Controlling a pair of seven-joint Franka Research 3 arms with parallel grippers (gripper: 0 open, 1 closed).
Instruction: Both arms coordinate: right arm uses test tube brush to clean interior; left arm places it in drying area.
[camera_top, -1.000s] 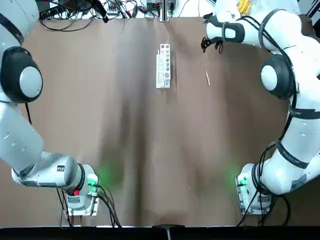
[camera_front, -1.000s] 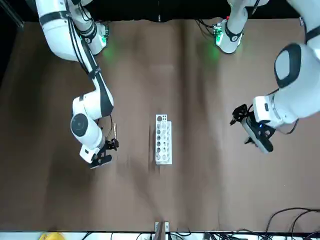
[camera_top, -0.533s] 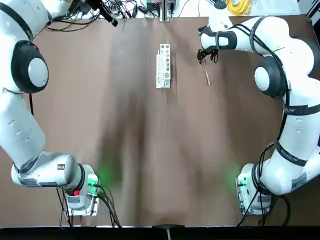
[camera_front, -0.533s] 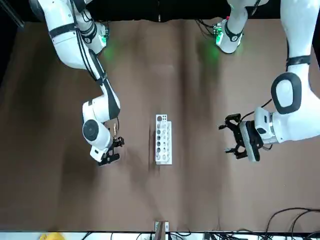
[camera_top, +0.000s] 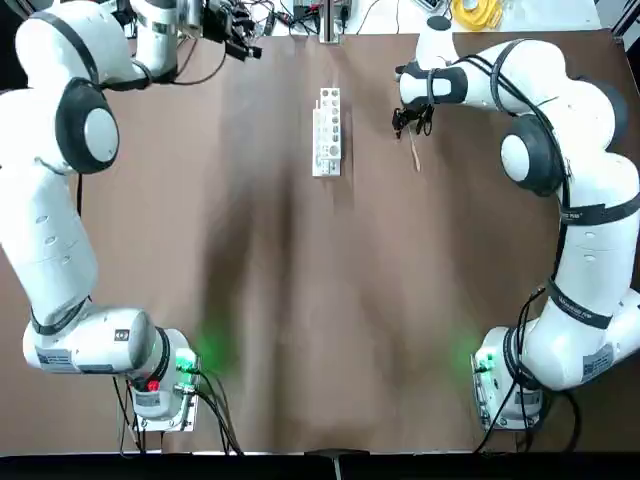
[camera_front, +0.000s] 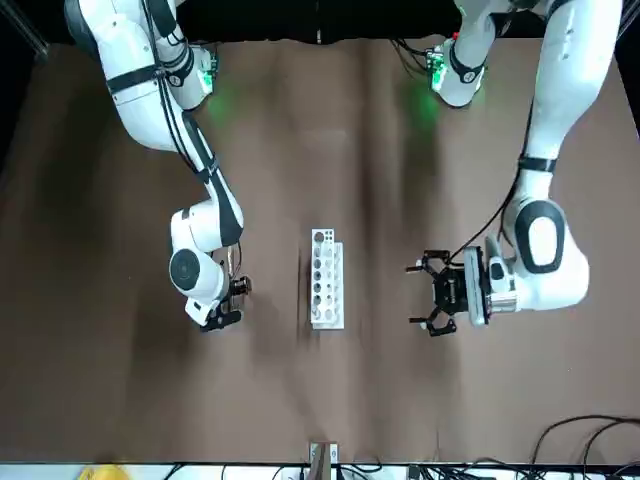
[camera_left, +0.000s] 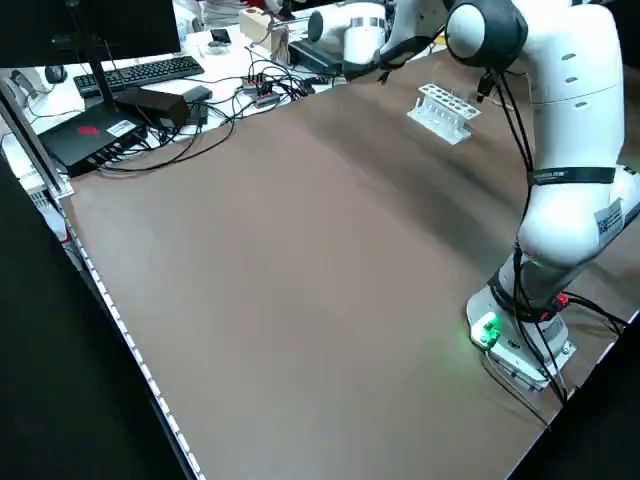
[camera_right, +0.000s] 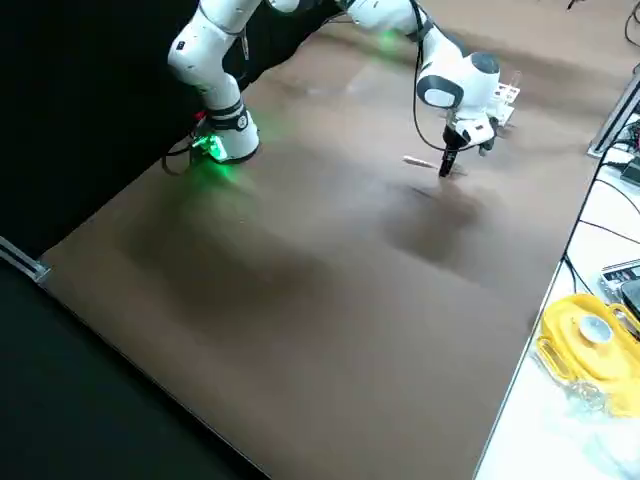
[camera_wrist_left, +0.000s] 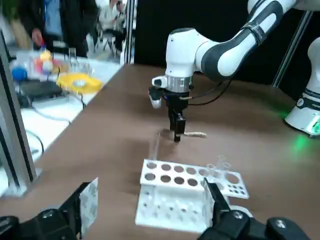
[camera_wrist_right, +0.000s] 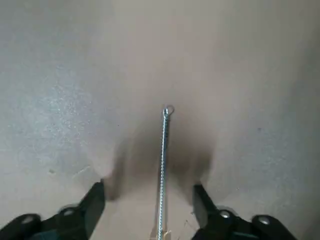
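The test tube brush (camera_top: 413, 150) lies on the brown table to the right of the white rack, the drying area (camera_top: 328, 130). My right gripper (camera_top: 410, 122) hangs low over the brush's far end. It is open, and the thin stick (camera_wrist_right: 163, 165) runs between its fingers (camera_wrist_right: 95, 200). My left gripper (camera_front: 415, 294) hovers open on the rack's other side, raised and turned toward the rack (camera_wrist_left: 190, 192). A faint see-through test tube (camera_wrist_left: 154, 145) stands in the rack, on the right arm's side. The brush (camera_wrist_left: 192, 134) lies just past it.
Cables, a keyboard (camera_left: 140, 72) and boxes crowd the far edge, with a metal post (camera_top: 327, 20) behind the rack. A yellow item (camera_right: 585, 345) sits off the table's right side. People stand in the room beyond the table.
My left gripper has swung in from the robot's left toward the rack and turned to face it. My right gripper has come down over the brush's far end.
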